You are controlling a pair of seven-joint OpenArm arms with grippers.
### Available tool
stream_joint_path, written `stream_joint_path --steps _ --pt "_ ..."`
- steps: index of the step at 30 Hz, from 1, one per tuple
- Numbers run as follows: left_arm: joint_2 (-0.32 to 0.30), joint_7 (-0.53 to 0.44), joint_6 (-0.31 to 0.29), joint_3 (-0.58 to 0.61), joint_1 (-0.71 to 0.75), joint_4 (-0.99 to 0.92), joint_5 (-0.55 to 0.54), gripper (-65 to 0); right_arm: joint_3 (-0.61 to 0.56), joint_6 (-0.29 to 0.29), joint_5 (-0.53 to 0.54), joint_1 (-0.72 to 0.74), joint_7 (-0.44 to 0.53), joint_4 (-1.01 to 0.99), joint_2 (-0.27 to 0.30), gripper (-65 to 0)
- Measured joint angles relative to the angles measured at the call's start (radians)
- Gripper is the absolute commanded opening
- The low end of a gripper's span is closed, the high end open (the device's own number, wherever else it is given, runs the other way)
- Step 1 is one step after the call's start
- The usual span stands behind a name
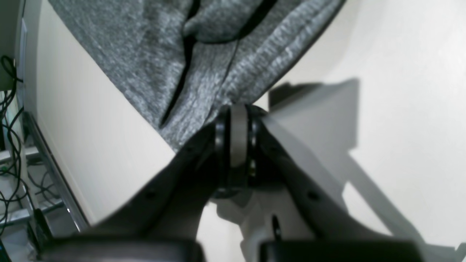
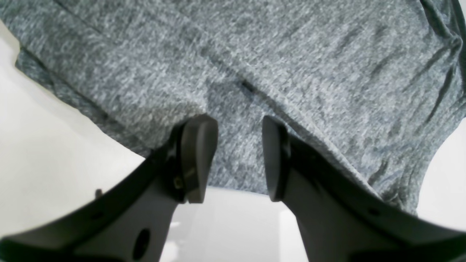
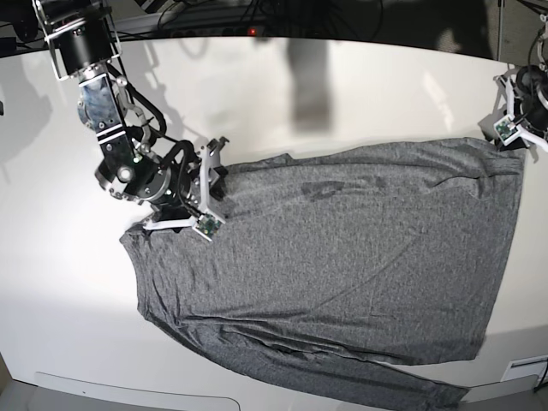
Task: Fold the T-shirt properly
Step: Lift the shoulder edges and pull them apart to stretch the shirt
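Observation:
The heather-grey T-shirt point(image 3: 342, 257) lies spread out on the white table point(image 3: 282, 86), with creases along its near edge. My left gripper point(image 3: 511, 130) is at the shirt's far right corner. In the left wrist view the left gripper point(image 1: 238, 120) is shut, and the corner of the T-shirt point(image 1: 204, 72) runs into its closed tips. My right gripper point(image 3: 208, 195) hovers at the shirt's left end. In the right wrist view the right gripper point(image 2: 240, 156) stands open over the edge of the T-shirt point(image 2: 255, 62), with nothing between its fingers.
The table's side edge, with a metal frame and black cables point(image 1: 14, 145) beyond it, runs down the left of the left wrist view. The table's front edge point(image 3: 128, 385) lies close to the shirt's near hem. Cables point(image 3: 214, 17) lie behind the table.

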Motion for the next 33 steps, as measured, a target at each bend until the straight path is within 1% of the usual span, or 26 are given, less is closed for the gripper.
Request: stream_joint_path --steps 1,3,6,8,11,15,16,19,24,28,30,33 --pt "0.0 0.0 0.0 0.0 0.0 0.0 0.0 -65.0 0.0 0.026 0.0 0.0 -0.002 0.0 0.008 -40.4" --pt "0.0 -0.001 0.0 0.0 0.002 0.0 0.0 -65.0 0.0 0.032 0.003 0.0 -0.007 0.0 0.024 -40.4" --pt "0.0 -0.001 0.001 0.0 0.008 0.0 -0.001 -65.0 -0.003 0.032 0.053 -0.001 -0.058 0.026 0.053 -40.4" --pt "0.0 -0.002 0.001 0.0 0.011 0.0 -0.016 -65.0 -0.023 0.033 0.052 -0.001 -0.092 0.051 0.086 -40.3" --pt "0.0 0.007 0.001 -0.001 0.011 0.0 -0.055 -65.0 -0.079 0.032 0.049 -0.001 -0.109 0.059 0.15 -40.2" --pt "0.0 0.006 0.001 -0.001 0.016 -0.003 -0.08 -65.0 -0.197 0.032 -0.037 -0.001 -0.111 0.059 0.221 -30.5" --pt "0.0 0.006 0.0 -0.001 0.016 -0.003 -0.079 -65.0 -0.225 0.032 -0.063 -0.001 -0.095 0.06 0.229 -29.6" --pt "0.0 0.005 0.0 -0.001 0.016 -0.002 -0.08 -65.0 -0.285 0.032 -0.14 0.015 -0.037 0.064 0.238 -29.6" --pt "0.0 0.006 0.0 -0.001 0.016 -0.002 -0.079 -65.0 -0.384 0.029 -0.153 0.058 -0.007 0.03 0.229 -29.6" --pt "0.0 0.006 0.0 -0.001 0.016 0.0 -0.079 -65.0 -0.455 0.019 -0.185 0.138 0.015 -0.069 0.196 -29.6" --pt "0.0 0.006 0.0 -0.001 0.016 0.0 -0.08 -65.0 -0.472 0.014 -0.184 0.175 0.02 -0.118 0.175 -29.6" --pt "0.0 0.006 0.0 0.0 0.016 0.0 -0.079 -65.0 -0.478 0.013 -0.184 0.202 0.013 -0.154 0.159 -29.9"
